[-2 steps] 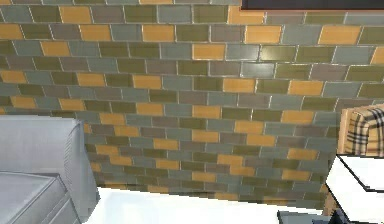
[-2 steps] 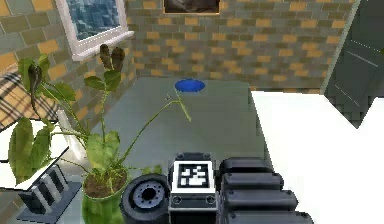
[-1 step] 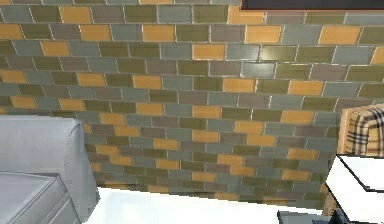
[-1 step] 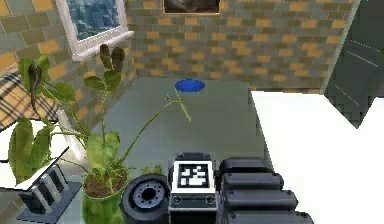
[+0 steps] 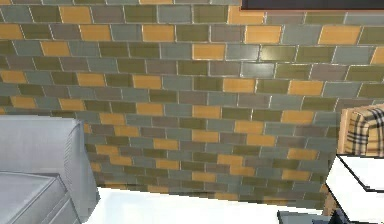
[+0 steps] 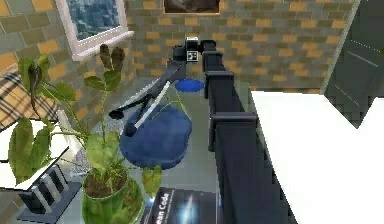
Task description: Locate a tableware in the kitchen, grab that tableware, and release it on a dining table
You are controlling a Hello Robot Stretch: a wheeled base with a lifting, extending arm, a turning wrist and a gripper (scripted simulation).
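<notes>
In the arm side view the dark arm (image 6: pixel 228 120) rises from the bottom edge to two white marker squares (image 6: pixel 190 46) near the brick back wall. From there the gripper (image 6: pixel 127 120) reaches down and to the left, its thin fingers (image 6: pixel 150 98) slanting across the picture. A large rounded blue thing (image 6: pixel 158 138) sits right at the fingertips, and a smaller blue disc (image 6: pixel 188 88) lies by the arm above it. I cannot tell whether the gripper holds anything, nor whether either blue thing is tableware.
A brick wall (image 5: pixel 190 90) stands close ahead, with a grey sofa (image 5: pixel 40 170) at lower left and a plaid seat (image 5: pixel 365 130) over a white table (image 5: pixel 360 185) at right. To the arm's side are a potted plant (image 6: pixel 100 160), a window (image 6: pixel 95 25) and a dark door (image 6: pixel 360 60).
</notes>
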